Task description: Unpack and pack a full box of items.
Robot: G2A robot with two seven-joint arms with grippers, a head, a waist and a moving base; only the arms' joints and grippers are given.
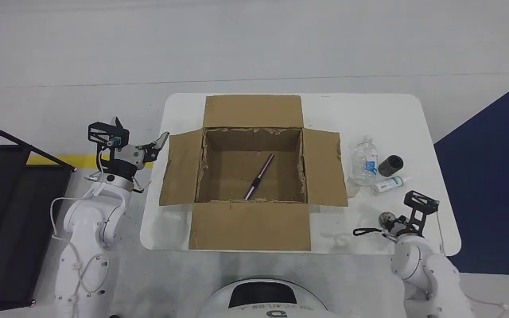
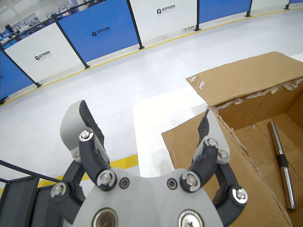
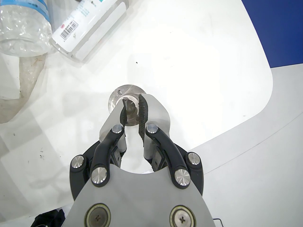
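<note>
An open cardboard box [image 1: 253, 225] sits mid-table with all flaps spread; a metal rod with a dark band [image 1: 260, 176] lies slanted on its floor. The left wrist view shows the same rod [image 2: 281, 161] inside the box [image 2: 248, 81]. My left gripper [image 2: 144, 109] hangs open and holds nothing, beside the box's left flap at the table's left edge [image 1: 155, 147]. My right gripper [image 3: 133, 103] is shut on a small round metal flanged part [image 3: 118, 96], low over the table's front right area [image 1: 388, 221].
To the right of the box lie a crumpled clear plastic bottle [image 1: 365, 161], a black cylinder [image 1: 390, 166] and a white tube [image 1: 387, 185]. The right wrist view has the bottle [image 3: 23, 19] and tube [image 3: 92, 17] close ahead. The table's rounded front right corner [image 3: 267, 90] is near.
</note>
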